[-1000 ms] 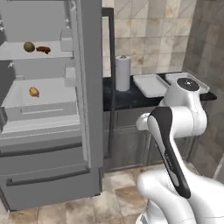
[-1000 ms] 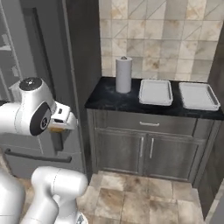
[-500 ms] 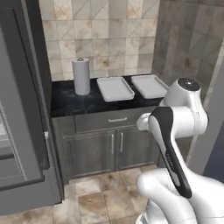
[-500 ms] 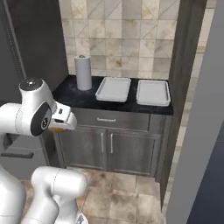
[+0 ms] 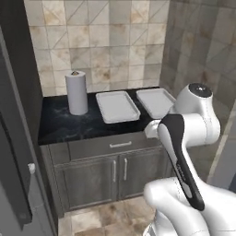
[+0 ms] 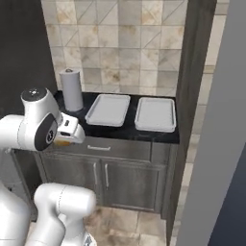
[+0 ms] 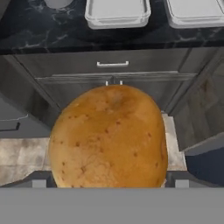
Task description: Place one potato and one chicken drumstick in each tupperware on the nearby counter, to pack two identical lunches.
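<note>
Golden-brown and speckled, the potato (image 7: pixel 108 138) is seen large and close in the hand view, held at the gripper (image 6: pixel 62 141) — the fingers are closed on it, their tips hidden beneath its bulk. In the right base view a sliver of orange-brown is made out under the white hand, in front of the counter's edge and above the cabinet doors. The potato is judged firm, dense and fairly heavy for its size; its matt, pitted skin should give fair friction, and it is best gripped across the narrower middle, since the rounded ends could squirm out of a pinch.

Two shallow white tupperware trays sit side by side on the counter — the left tupperware (image 5: pixel 117 106) and the right tupperware (image 5: pixel 155 101) — rectangular, round-cornered, thin-walled and seemingly light, both still unfilled. A white paper towel roll (image 5: pixel 76 93) stands upright to their left. The counter (image 5: pixel 64 125) is of dark veined stone, over grey cabinet doors (image 5: pixel 110 174) with slim metal handles.
</note>
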### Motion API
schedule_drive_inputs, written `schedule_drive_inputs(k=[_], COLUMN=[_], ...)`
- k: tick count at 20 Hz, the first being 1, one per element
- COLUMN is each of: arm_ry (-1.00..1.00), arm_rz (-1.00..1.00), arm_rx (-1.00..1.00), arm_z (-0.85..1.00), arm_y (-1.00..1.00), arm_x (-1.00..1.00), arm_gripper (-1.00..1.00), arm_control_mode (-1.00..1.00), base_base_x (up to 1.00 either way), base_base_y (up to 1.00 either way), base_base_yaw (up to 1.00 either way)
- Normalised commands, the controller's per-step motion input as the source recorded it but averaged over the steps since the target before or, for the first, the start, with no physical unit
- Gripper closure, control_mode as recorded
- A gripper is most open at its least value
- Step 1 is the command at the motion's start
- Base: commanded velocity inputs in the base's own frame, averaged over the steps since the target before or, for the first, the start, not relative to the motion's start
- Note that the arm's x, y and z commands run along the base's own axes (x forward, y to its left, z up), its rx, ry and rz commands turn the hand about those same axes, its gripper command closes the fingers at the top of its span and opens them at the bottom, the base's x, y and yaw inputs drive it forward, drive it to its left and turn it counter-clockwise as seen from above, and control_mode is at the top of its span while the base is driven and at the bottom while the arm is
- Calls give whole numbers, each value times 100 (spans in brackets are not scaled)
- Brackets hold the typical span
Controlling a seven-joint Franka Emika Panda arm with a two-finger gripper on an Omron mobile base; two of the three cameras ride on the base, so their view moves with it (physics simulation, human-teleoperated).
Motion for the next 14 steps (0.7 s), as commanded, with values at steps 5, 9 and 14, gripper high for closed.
schedule_drive_inputs(k=[5, 9, 14], arm_ry=[0, 0, 1], arm_rz=[0, 0, -3], arm_rx=[0, 0, 0], arm_z=[0, 0, -23], arm_y=[0, 0, 0], arm_x=[0, 0, 5], arm_gripper=[100, 100, 100], arm_control_mode=[100, 100, -100], base_base_x=[100, 86, 22], base_base_y=[-22, -14, -1], base_base_yaw=[-3, -3, -3])
